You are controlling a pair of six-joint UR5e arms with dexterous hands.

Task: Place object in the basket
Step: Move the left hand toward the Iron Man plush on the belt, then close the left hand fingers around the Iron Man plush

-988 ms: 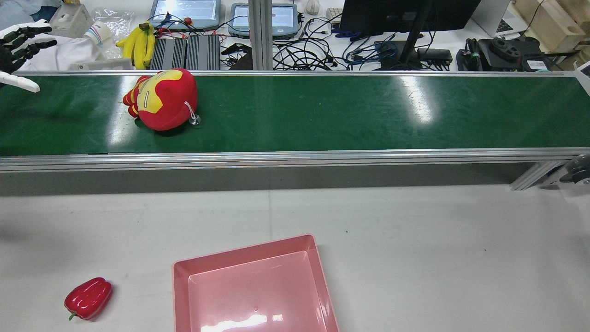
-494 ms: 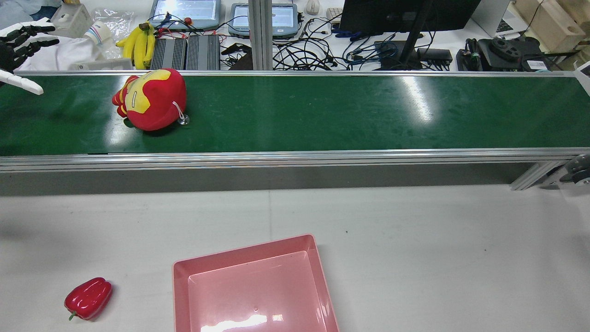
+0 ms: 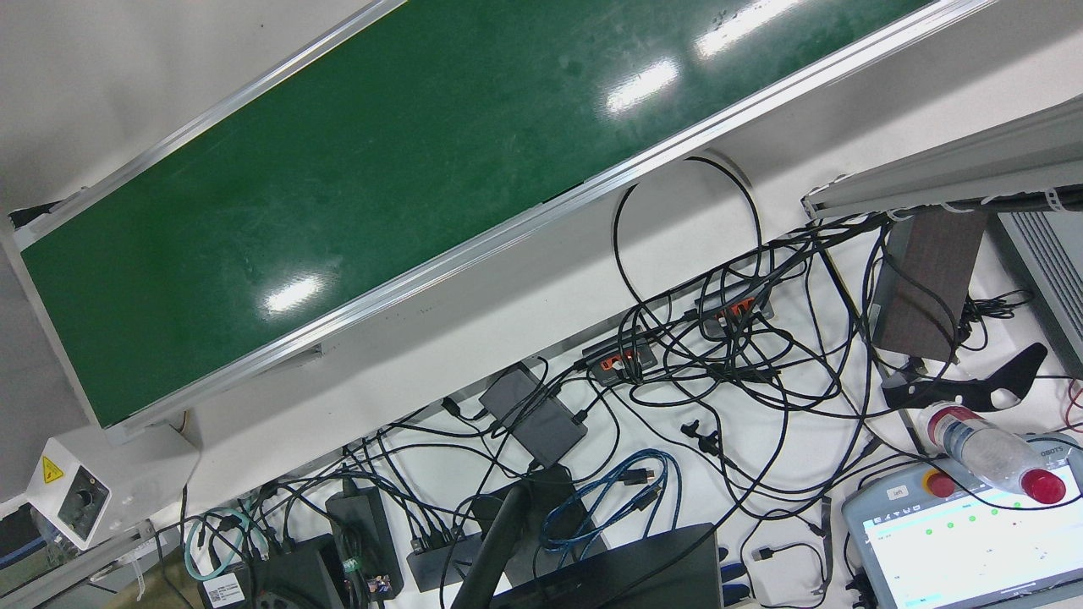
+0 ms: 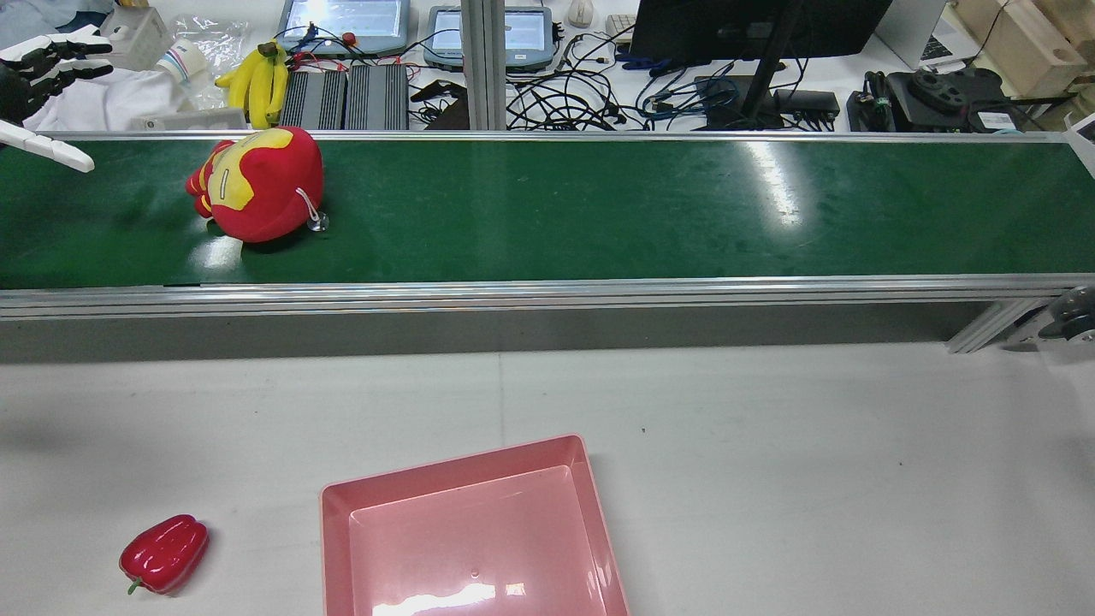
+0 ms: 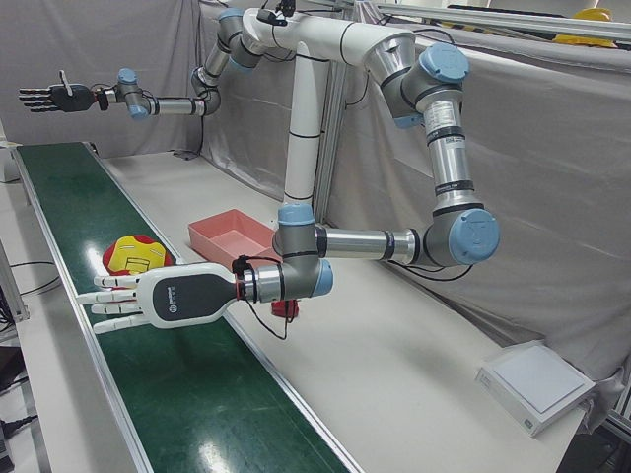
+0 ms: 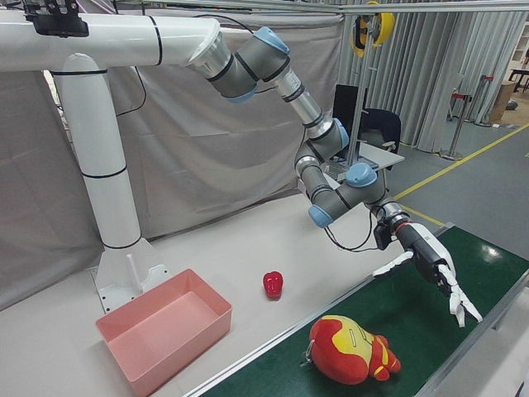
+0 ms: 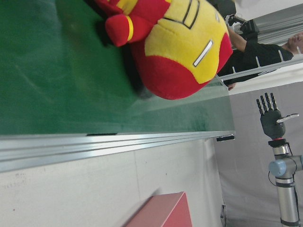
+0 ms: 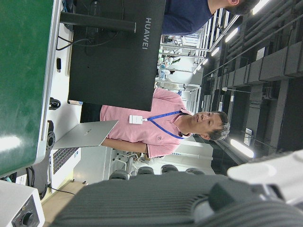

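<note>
Rear view, left to right: left hand point(image 4: 38, 64) at the far left edge, above the green conveyor belt point(image 4: 599, 210), fingers spread and extended, holding nothing. Just right of it on the belt lies the red-and-yellow plush toy point(image 4: 257, 184), on its side, head toward the right, a cord with a small suction cup point(image 4: 317, 224) trailing at its right. Hand and toy are near but apart, no contact. Red bell pepper point(image 4: 164, 553) sits on the white table point(image 4: 770, 470) at lower left; pink basket point(image 4: 470, 530) to its right, near centre, empty

Right hand point(image 5: 54, 98) shows in the left-front and left hand views: parked high over the far end of the belt, fingers straight and spread, holding nothing, well away from everything

Left-front view puts the left hand on edge over the belt with the toy just behind its fingers point(image 5: 99, 301)

Judgement: pre-grasp on the plush, nothing in the basket yet

Risks from here:
- if the belt is running, the toy's position shifts under the hand; a late close catches only a limb or misses
- plush is soft and round, so a shallow pinch could slip out in transit
- dangling suction cup could snag on the belt rail or basket rim
- basket sits well back from the belt; a weak hold would likely drop the toy on the table short of it
</note>
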